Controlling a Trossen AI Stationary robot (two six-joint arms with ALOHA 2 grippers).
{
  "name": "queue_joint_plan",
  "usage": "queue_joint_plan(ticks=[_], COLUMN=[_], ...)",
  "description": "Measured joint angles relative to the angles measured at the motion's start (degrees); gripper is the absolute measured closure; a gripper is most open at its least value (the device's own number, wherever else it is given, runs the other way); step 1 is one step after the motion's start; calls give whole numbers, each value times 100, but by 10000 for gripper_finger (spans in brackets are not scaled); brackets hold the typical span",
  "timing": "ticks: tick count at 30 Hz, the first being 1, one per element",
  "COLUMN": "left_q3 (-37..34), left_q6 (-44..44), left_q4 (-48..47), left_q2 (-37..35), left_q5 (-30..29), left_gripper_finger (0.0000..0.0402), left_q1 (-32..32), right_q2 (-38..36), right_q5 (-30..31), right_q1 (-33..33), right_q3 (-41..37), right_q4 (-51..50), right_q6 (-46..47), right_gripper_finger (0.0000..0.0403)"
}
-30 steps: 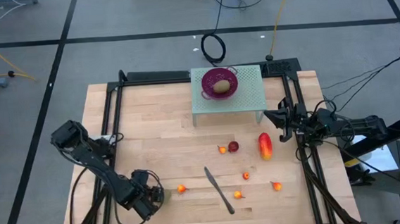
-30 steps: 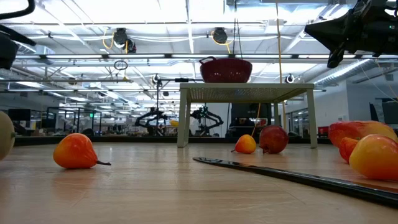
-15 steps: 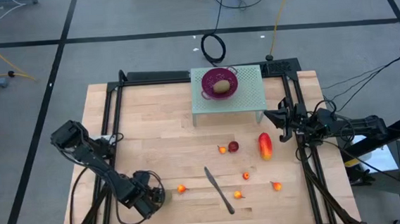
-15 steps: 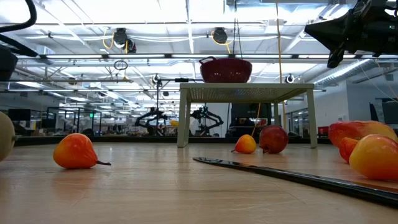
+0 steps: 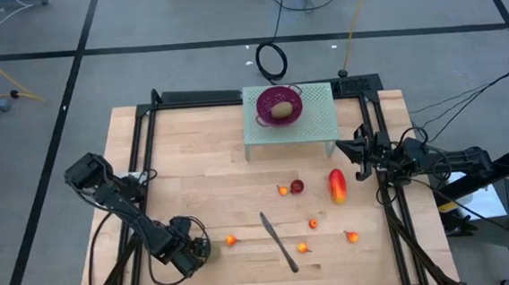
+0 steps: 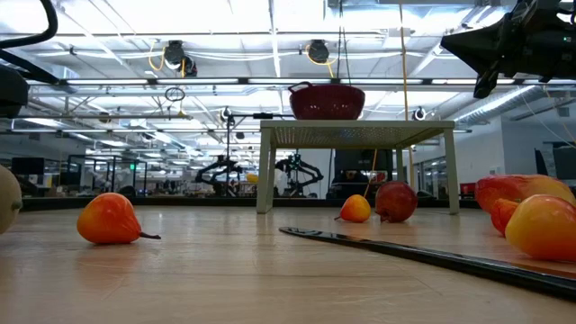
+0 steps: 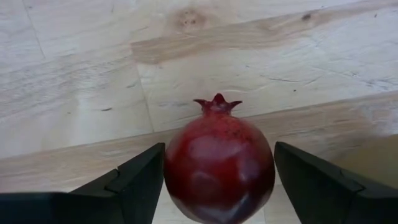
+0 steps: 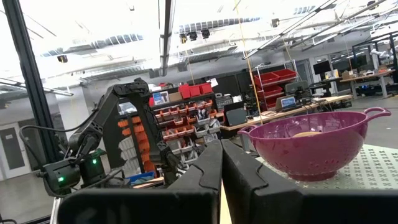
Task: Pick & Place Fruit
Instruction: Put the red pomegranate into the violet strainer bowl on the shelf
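The left gripper point(image 7: 214, 186) sits low over the tabletop point(image 5: 204, 186), well toward the near-left corner from the purple bowl point(image 5: 279, 105). Its jaws stand apart with a dark red pomegranate point(image 7: 219, 165) between them, both fingers point(image 7: 134, 180) just beside the fruit. A kiwi point(image 5: 281, 110) lies in the bowl. The mango point(image 5: 337, 185) lies nearer than the bowl, toward the right gripper point(image 5: 362, 157), whose jaws are pressed together.

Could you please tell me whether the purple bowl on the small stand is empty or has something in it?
Not empty. The high view shows one brownish oval fruit lying inside the purple bowl, which sits on the small perforated stand. Nothing else shows in it.
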Motion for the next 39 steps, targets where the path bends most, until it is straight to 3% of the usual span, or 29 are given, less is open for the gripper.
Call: queue_joint_plan(ticks=[17, 31, 39], left_q3=[0, 0, 0], left_q6=[7, -13, 52], left_q4=[-2, -330, -341], left_q2=[-9, -354, -966], left_q5=[2, -94, -940], left_gripper_finger=[202, 208, 197], left_q1=[-4, 7, 181], right_q2=[0, -1, -1], right_q5=[0, 0, 0], right_q1=[2, 2, 1], right_q3=[2, 1, 1], right_q4=[0, 0, 0], right_q6=[-2, -2, -2], right_gripper_finger=[403, 403, 403])
